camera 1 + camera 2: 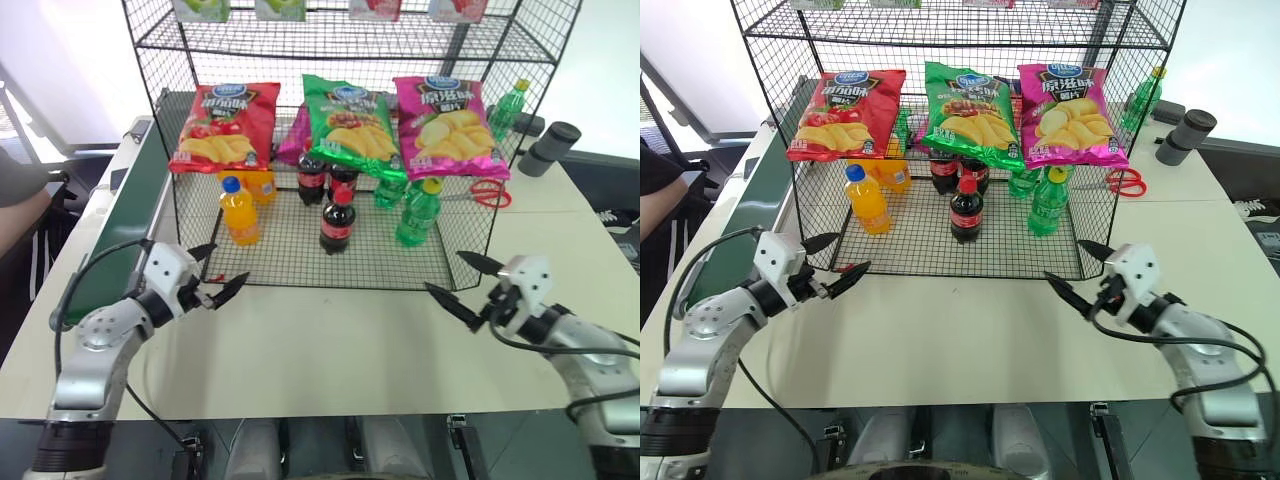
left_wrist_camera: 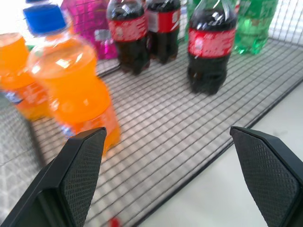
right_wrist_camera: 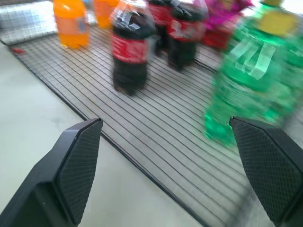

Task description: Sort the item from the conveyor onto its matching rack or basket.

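I see the cola bottle (image 1: 338, 219) standing on the rack (image 1: 300, 262) tray, in front of two more. My left gripper (image 1: 215, 272) and right gripper (image 1: 462, 283) sit before the rack, wide open, holding nothing.

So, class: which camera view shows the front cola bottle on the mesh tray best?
The left eye view: the front cola bottle stands whole and sharp, from its red cap down to the mesh tray. The right eye view matches it. Both wrist views lose its cap.

Wire rack (image 1: 470, 262) on pale table (image 1: 330, 340)
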Tool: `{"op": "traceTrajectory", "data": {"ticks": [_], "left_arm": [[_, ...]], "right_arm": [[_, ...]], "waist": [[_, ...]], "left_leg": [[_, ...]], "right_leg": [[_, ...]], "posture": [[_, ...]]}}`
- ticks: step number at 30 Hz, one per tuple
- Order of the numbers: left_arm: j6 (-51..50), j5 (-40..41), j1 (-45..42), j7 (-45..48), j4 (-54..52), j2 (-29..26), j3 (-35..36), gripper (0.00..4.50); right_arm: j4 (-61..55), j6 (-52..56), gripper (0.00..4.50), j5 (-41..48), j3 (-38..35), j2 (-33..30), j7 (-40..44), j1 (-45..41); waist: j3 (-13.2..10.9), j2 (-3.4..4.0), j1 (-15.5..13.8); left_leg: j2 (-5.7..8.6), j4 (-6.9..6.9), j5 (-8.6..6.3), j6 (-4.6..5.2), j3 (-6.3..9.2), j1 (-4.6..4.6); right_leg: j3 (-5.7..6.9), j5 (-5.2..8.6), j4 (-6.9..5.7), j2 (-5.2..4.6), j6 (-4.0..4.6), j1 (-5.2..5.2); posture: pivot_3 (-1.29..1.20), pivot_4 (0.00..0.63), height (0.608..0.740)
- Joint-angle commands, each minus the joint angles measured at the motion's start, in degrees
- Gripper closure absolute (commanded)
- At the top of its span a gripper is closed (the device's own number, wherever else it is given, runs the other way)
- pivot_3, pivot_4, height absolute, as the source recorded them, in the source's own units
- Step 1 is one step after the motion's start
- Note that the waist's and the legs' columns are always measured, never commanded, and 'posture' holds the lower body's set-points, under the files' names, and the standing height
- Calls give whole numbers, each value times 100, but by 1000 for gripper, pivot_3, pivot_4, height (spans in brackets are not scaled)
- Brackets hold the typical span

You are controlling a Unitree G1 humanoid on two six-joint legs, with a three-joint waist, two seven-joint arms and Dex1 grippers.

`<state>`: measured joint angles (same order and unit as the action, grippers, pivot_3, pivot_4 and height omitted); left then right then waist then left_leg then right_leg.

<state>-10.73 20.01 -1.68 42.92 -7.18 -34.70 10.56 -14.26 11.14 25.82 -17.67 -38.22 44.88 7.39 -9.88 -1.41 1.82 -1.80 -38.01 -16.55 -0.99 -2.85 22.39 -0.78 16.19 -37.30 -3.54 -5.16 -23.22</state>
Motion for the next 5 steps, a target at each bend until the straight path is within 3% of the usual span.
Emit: {"op": "traceTrajectory", "data": {"ticks": [1,5], "left_arm": [[147,108,-13,233,163,-165,238,0],[218,124,-31,354,262,-170,256,0]], "right_arm": [[-205,29,42,168,-371,-150,111,117],[-157,49,42,143,-425,-135,79,82]], "waist": [[0,0,-20],[0,0,-77]], "left_leg": [[0,0,0,0,-1,0],[0,0,0,0,-2,0]], "right_leg": [[0,0,0,0,0,0],[-1,0,1,0,0,0]], "posture": [[0,150,740],[0,150,740]]}}
